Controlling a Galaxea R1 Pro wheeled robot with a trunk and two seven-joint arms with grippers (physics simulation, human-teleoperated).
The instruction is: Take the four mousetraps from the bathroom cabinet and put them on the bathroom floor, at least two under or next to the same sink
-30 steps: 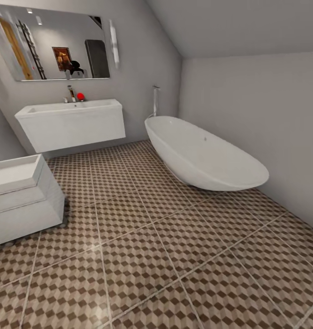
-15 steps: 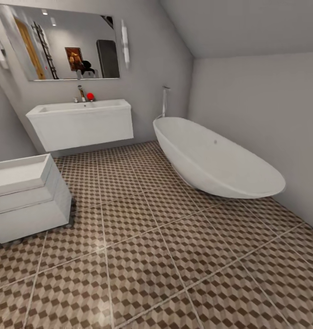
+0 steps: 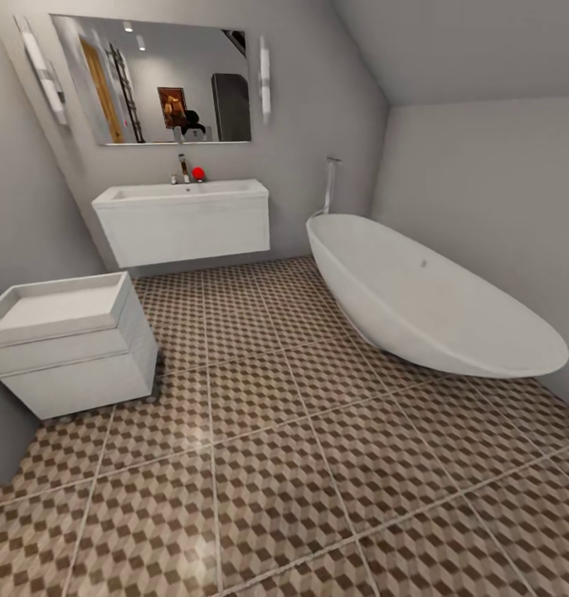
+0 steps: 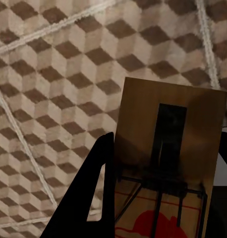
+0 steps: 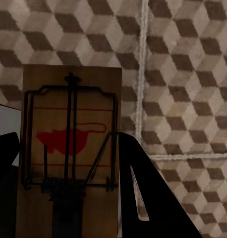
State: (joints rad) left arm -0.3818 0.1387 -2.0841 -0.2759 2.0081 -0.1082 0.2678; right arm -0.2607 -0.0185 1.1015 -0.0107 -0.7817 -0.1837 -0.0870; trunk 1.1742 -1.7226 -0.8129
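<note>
The room was a bathroom with grey walls, a sloped ceiling and the bathroom floor (image 3: 318, 464) laid in large cube-patterned tiles with pale grout lines.

One mousetrap (image 4: 168, 163) was held in the left gripper (image 4: 158, 198), its wooden board standing between the two dark fingers with the wire bar and red printed mark visible. A second mousetrap (image 5: 69, 158) was held in the right gripper (image 5: 69, 198) in the same manner, gripped at the board edges. Both traps hung above patterned tile, clear of the floor. The remaining two traps were not identifiable in these views.

The sink (image 3: 185, 220), a white trough basin on a wall-hung vanity with a chrome tap (image 3: 183, 168) and a small red object (image 3: 198, 173) beside it, stood at the far wall under the mirror (image 3: 160, 79). The white cabinet sat near the left wall and the oval bathtub (image 3: 425, 298) lay along the right.

Over the last second the whole head view shifted: sink, cabinet and tub all moved rightward in the picture together. This indicates the camera turned left, not that the fixtures moved. The sink now sat nearer the picture centre, though well apart from the robot. Judged from this, the robot was orienting toward the sink. Both traps remained to be set down under or directly next to it.
</note>
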